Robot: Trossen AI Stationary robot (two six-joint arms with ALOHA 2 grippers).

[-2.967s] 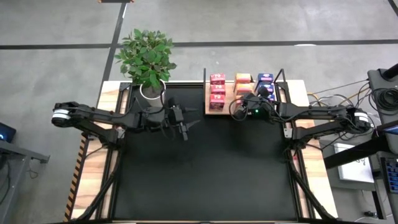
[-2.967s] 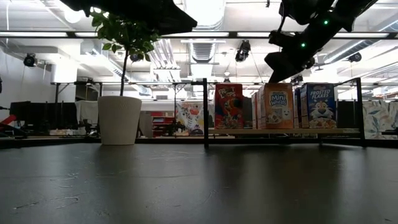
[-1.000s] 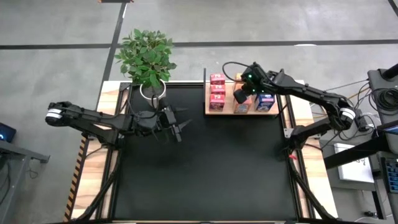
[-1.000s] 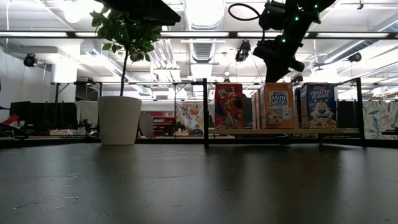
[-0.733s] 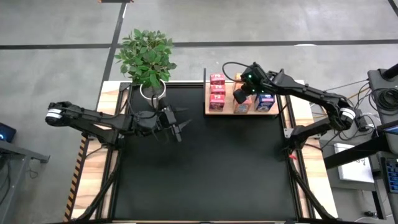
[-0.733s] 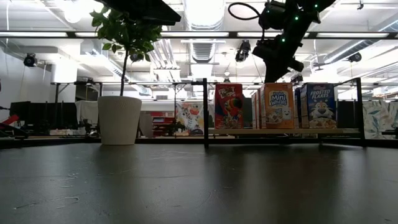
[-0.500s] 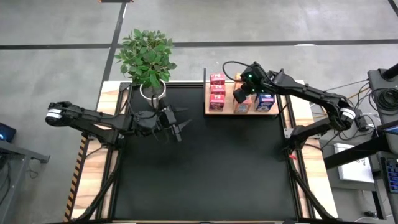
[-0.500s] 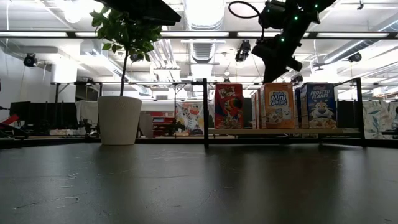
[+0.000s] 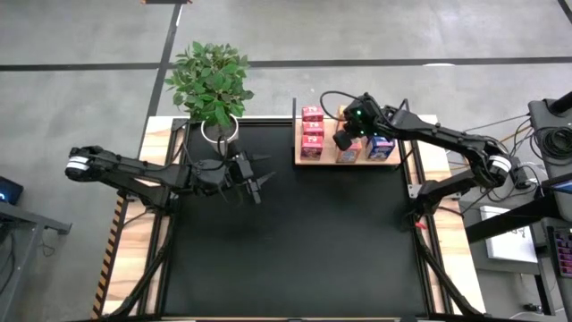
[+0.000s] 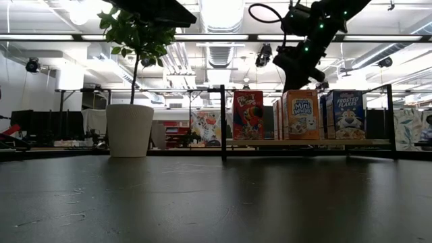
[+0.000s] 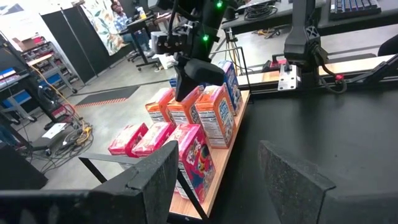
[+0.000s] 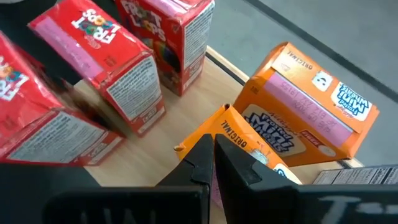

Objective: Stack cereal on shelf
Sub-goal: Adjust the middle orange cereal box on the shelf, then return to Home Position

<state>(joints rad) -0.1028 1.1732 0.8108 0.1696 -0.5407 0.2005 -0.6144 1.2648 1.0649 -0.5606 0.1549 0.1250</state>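
Note:
The light-wood shelf (image 9: pixel 300 159) stands at the table's far edge with red boxes (image 9: pixel 312 130), orange boxes (image 9: pixel 347 155) and blue boxes (image 9: pixel 382 148) upright on its board. My right gripper (image 9: pixel 343 136) is over the orange row, fingers shut, at the top of an orange box (image 12: pixel 249 146). In the low view it (image 10: pixel 291 79) hangs just above the front orange box (image 10: pixel 301 115). My left gripper (image 9: pixel 259 186) hovers open over the table, near the plant pot and left of the shelf. My right gripper comes down slanting from above onto the top edge (image 12: pixel 229 121) of an orange box in the middle of the row. Its shut fingers (image 12: pixel 202 158) cover the spot, so pressing or pinching the flap cannot be told. The box stands on the shelf board.
A leafy plant in a white pot (image 9: pixel 217 130) stands at the table's far left corner beside the shelf's black post (image 10: pixel 223 115). The black tabletop (image 9: pixel 295 250) lies in front of the shelf. Cables and equipment sit off the table's right side.
My right gripper has shifted a little toward the table's left over the orange row, staying shut and low at the box tops. My left arm has kept still.

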